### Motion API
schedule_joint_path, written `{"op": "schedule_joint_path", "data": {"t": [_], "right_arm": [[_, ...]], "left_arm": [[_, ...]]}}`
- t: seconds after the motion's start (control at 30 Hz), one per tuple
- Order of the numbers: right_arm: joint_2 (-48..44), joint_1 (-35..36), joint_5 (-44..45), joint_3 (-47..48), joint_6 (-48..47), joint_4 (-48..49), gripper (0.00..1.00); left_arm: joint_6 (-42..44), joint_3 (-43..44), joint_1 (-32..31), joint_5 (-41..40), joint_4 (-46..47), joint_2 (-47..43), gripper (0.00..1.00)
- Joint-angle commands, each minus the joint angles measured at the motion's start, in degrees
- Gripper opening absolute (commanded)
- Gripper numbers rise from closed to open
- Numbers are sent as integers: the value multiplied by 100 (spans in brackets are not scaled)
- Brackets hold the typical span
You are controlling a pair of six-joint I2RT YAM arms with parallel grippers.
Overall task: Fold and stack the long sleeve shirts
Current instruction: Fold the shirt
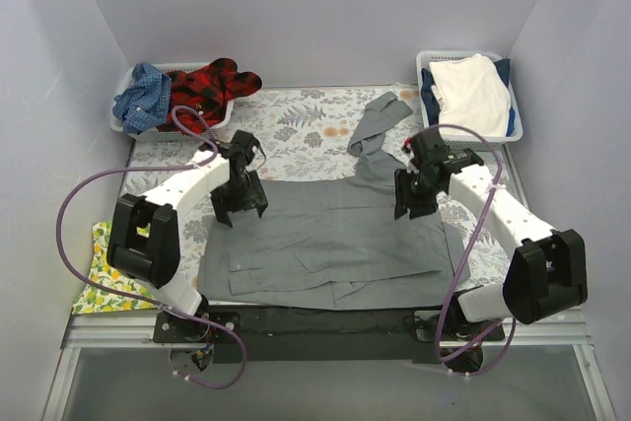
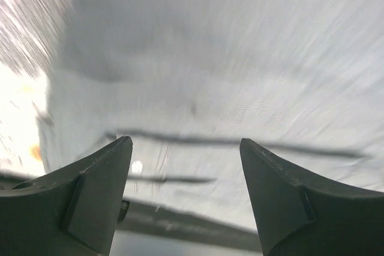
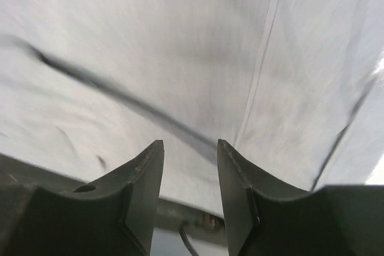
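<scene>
Spread shirt (image 1: 325, 244) on table cover (image 1: 296, 125), left basket (image 1: 119, 127) and right basket (image 1: 517, 133) behind.

I count three shirts: one grey shirt (image 1: 335, 239), one plaid shirt (image 1: 209, 86), one blue checked shirt (image 1: 143, 98). Two baskets: left basket (image 1: 122, 125), right basket (image 1: 478, 134). One lemon-print cloth (image 1: 104, 278). Two tools: left tool (image 1: 240, 206), right tool (image 1: 412, 206).
</scene>
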Motion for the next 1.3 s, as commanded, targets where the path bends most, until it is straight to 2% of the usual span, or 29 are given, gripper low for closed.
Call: {"op": "schedule_joint_path", "data": {"t": [0.0,0.33,0.63,0.83,1.13,1.27], "right_arm": [[319,-318,375,879,-176,1,50],[1824,-723,58,2057,-370,1011,52],[2598,-732,295,2708,-650,1161,52],[2958,-776,190,3226,-677,1161,52],[3073,-776,67,3227,-668,1161,52],[3090,-776,85,3183,-668,1170,52]], "left_arm": [[447,650,735,-253,216,269,73],[913,1696,1448,-323,1086,1517,72],[1186,2909,1475,-499,1245,2607,68],[1256,2507,1466,-148,1412,2511,59],[1238,2225,1449,90,1403,2283,56],[1274,2128,1422,143,1386,2318,45]]}}
